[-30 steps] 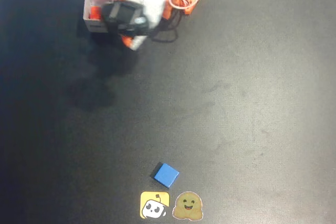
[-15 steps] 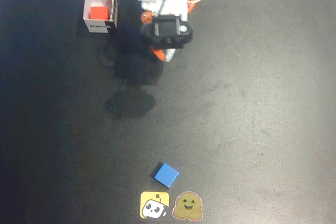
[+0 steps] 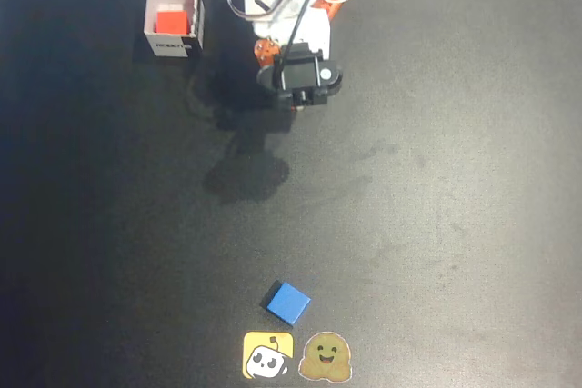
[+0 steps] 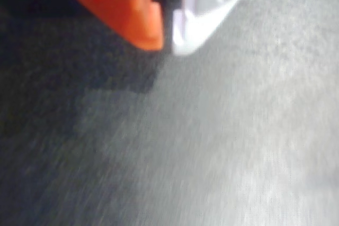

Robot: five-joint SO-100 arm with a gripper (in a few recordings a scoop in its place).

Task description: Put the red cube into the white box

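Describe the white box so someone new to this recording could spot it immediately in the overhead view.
Look at the top left of the black table, just left of the orange-and-white arm. There stands the white box, open-topped, with a dark label on its near wall and the red cube inside. It is the only container; the blue cube lies far off near two stickers.

red cube (image 3: 169,21), white box (image 3: 171,17) dark label, blue cube (image 3: 288,303), black table (image 3: 436,179)

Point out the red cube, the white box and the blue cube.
red cube (image 3: 170,21), overhead view, on its top face inside the box.
white box (image 3: 171,45), overhead view, on its labelled side wall.
blue cube (image 3: 289,303), overhead view, on its top face.
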